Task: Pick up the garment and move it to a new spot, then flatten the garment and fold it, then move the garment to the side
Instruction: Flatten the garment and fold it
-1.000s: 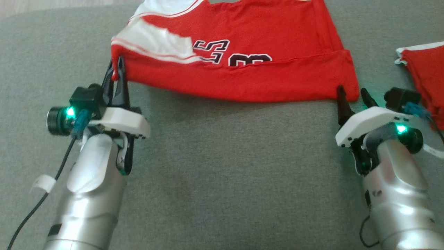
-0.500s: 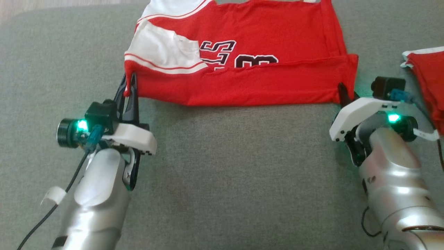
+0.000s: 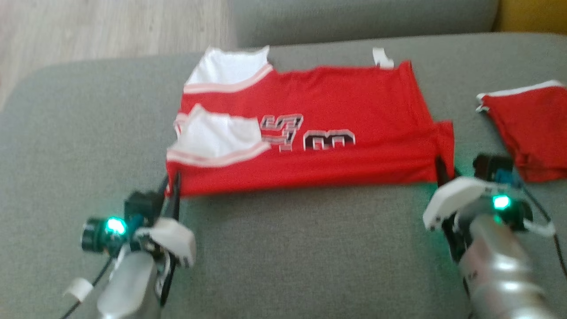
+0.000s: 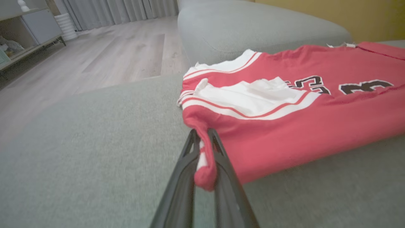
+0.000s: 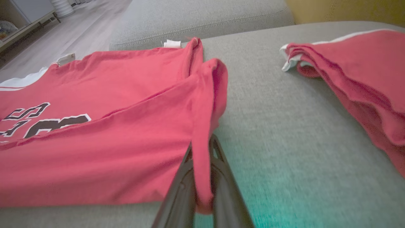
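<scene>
The garment is a red jersey with white sleeves and dark numbers, spread across the grey sofa seat with its near part doubled over. My left gripper is shut on its near left corner. In the left wrist view the red cloth bunches between the fingers of the left gripper. On the other side, my right gripper is shut on the near right corner. The right wrist view shows that edge of the garment pinched in the right gripper.
A second red cloth with white trim lies on the seat to the right of my right arm, also in the right wrist view. Behind the seat is a grey back cushion. Wooden floor lies beyond the sofa's far left edge.
My right gripper stood open at the garment's near right corner and has shut on it. The head camera has tilted, so the far sofa edge and floor have come into view.
</scene>
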